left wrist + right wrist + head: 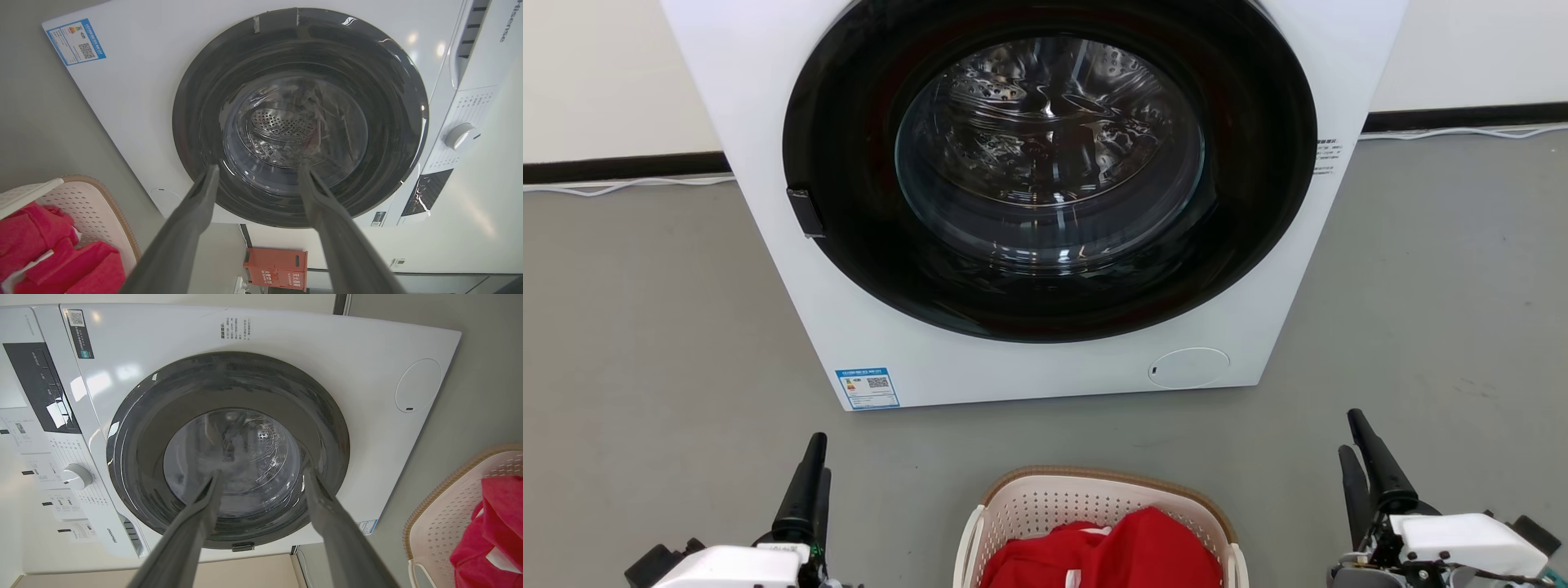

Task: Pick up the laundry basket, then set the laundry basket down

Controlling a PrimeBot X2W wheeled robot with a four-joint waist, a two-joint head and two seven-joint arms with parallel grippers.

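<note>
One laundry basket (pixel 1045 505): cream, perforated, tan rim, red cloth (pixel 1127 555) inside. One washing machine (pixel 768 98). Left gripper (pixel 258 170), right gripper (pixel 261 473): spread, empty.

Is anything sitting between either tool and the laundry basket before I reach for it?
Nothing visible does. Only grey floor lies between the left tool, the right tool and the laundry basket set between them. The washing machine stands beyond the basket, out of either path.

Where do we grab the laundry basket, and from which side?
By the two white loop handles: left handle with the left gripper, right handle with the right gripper, each coming in from its own outer side. The laundry basket stands upright on the floor between both open grippers, handles sticking out at its sides, and red clothes fill the inside.
</note>
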